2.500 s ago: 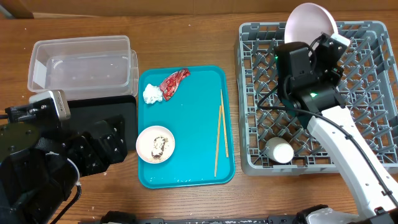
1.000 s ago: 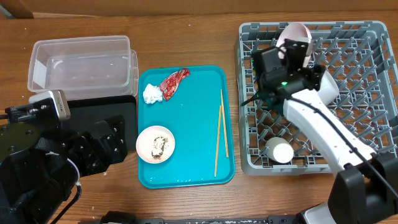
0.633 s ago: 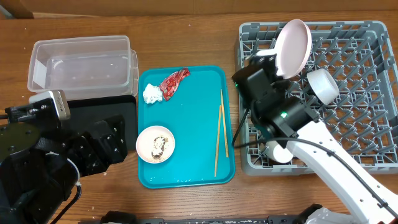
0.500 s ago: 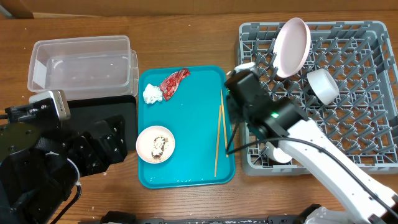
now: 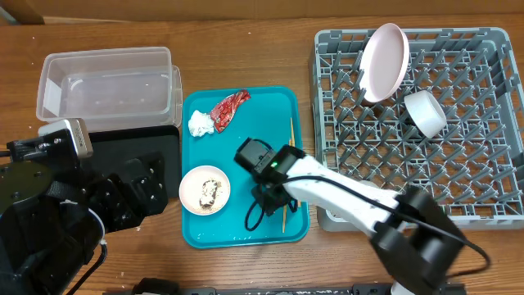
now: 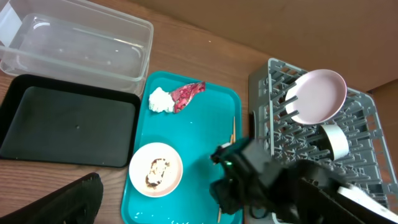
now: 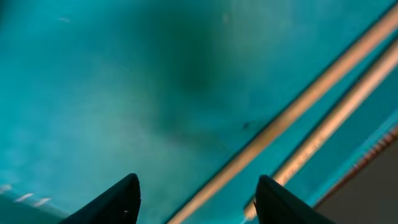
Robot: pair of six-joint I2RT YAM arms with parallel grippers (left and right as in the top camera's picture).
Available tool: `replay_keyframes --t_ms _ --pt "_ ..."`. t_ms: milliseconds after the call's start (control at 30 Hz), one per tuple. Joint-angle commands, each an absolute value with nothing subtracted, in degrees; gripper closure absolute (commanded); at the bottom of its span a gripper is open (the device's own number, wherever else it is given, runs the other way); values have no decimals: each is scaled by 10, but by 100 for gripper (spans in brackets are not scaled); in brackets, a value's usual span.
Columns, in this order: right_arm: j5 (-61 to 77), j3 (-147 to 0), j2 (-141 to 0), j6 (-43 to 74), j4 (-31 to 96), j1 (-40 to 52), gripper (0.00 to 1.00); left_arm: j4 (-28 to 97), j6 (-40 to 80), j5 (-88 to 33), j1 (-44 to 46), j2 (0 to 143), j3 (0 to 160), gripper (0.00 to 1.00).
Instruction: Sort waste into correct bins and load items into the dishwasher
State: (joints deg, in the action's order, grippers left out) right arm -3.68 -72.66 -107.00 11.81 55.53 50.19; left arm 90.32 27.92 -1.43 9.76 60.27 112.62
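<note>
My right gripper [image 7: 199, 202] hangs open just above the teal tray [image 5: 246, 156], its fingertips straddling one of the two wooden chopsticks [image 7: 298, 106]. The other stick runs by the right fingertip. From overhead, the gripper [image 5: 274, 201] covers the chopsticks' [image 5: 291, 135] middle. A small white bowl [image 5: 205, 189] with rice and brown scraps sits to its left. The red wrapper [image 5: 229, 108] and white napkin [image 5: 200, 124] lie at the tray's far end. The pale plate [image 5: 385, 61] stands in the grey dish rack [image 5: 483, 164] beside a white bowl [image 5: 426, 113]. My left gripper [image 5: 131, 197] is open and empty, high over the black tray [image 6: 68, 124].
The clear tub [image 5: 106, 86] stands empty at the back left, touching the black tray. My right arm stretches from the lower right across the rack's near-left corner. Bare wood shows around the tray and rack.
My right arm left the rack, with the plate standing there, and swung left and down onto the tray over the chopsticks. The left arm has not moved.
</note>
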Motion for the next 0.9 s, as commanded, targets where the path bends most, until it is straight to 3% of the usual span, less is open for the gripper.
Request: replay_keyframes --t_ms 0,600,867 --pt "-70 -730 -1097 85 547 493 39 902 274 -15 97 604 1130 0" --pt "-96 -732 -1116 43 509 485 39 902 274 -15 97 604 1130 0" --pt "-114 -732 -1116 103 515 467 44 902 274 -15 97 604 1130 0"
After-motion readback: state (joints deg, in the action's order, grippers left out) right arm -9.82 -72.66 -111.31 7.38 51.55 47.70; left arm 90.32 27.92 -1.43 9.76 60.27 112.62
